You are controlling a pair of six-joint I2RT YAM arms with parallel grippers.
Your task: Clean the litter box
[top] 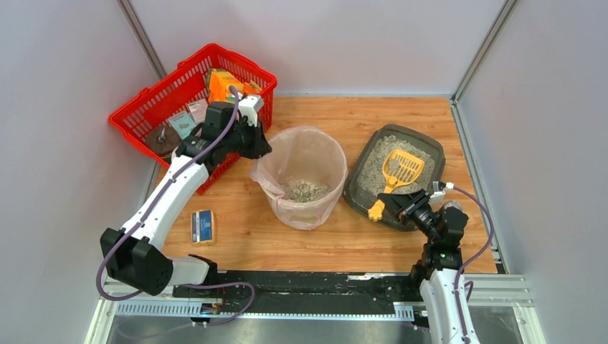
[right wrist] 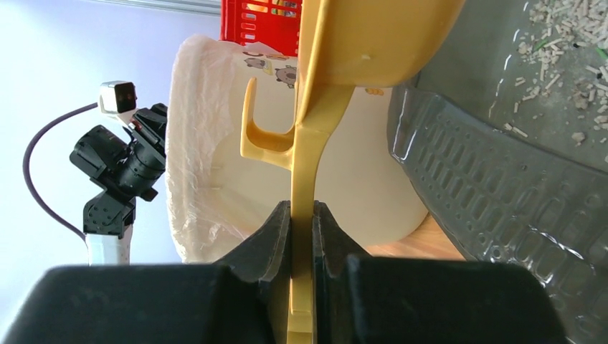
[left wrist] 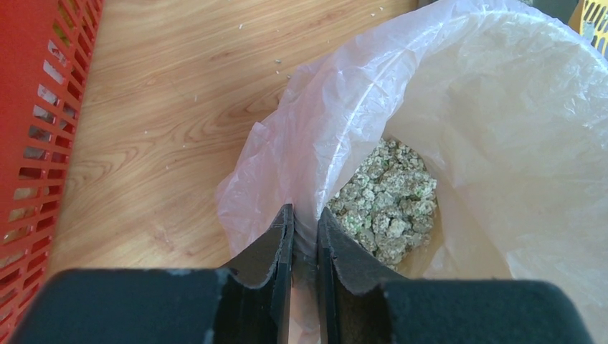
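Note:
The dark grey litter box [top: 358,188] sits on the right of the table, with pale gravelly litter inside; its ribbed wall [right wrist: 502,201] fills the right of the right wrist view. A yellow slotted scoop [top: 403,169] lies tilted over the litter, its handle reaching out over the near rim. My right gripper [top: 403,208] is shut on that handle [right wrist: 304,165], its jaws [right wrist: 302,209] pressed flat on both sides. My left gripper [top: 262,147] is at the bin's left rim. Its fingers [left wrist: 305,215] are shut on the clear bag liner [left wrist: 279,150], pinching a fold of plastic.
The round beige bin [top: 315,212] stands at the table's middle with grey-green litter clumps [left wrist: 387,197] at its bottom. A red mesh basket [top: 143,107] with packets stands at the back left, just behind the left arm. A small blue box [top: 203,226] lies near the front left. Grey walls enclose three sides.

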